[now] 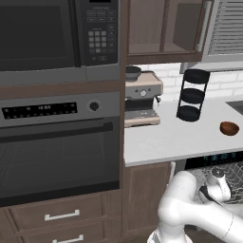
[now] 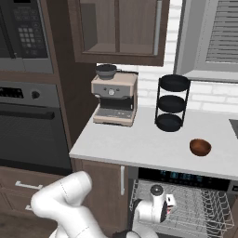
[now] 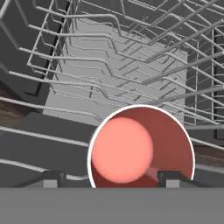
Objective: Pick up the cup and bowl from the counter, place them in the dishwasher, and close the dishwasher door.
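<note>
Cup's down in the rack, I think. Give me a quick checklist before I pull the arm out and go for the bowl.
1. Cup in the dishwasher rack: ok, the red cup sits among the grey wires just below the hand.
2. Gripper released: ok, the finger tips stand apart, one outside the cup and one over its mouth.
3. Cup fully clear of the fingers: cannot tell, the cup's rim runs close by both tips.
4. Bowl on the counter: ok, the brown bowl stands alone, right of the black tiered stand.
5. Dishwasher door closed: not ok, the rack is pulled out.
</note>
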Available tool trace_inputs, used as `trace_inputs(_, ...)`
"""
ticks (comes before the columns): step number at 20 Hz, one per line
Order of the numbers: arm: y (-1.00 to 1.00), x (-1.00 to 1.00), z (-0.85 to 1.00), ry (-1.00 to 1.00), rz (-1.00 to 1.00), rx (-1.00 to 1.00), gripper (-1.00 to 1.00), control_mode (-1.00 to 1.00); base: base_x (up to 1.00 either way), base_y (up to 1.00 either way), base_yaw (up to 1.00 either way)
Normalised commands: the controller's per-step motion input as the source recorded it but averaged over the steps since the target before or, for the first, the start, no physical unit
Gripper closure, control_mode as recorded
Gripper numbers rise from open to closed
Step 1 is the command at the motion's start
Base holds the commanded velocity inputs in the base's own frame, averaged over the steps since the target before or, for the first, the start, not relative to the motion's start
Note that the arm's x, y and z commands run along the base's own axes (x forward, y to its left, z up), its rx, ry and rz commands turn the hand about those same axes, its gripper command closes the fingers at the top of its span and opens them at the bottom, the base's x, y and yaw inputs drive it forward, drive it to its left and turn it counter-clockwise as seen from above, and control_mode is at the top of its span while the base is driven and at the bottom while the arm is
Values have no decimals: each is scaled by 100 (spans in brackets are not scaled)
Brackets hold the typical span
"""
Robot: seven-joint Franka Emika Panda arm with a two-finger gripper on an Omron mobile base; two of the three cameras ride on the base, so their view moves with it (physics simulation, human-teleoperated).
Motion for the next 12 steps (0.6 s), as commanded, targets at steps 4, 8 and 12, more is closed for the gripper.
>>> trace_inputs(4, -5, 0, 72, 0, -16, -1, -100, -100, 0, 0, 0)
trace_inputs(8, -29, -1, 98, 0, -17, 14, -100, -100, 0, 0, 0)
trace_inputs(12, -62, 0, 100, 3, -12, 33, -100, -100, 0, 0, 0)
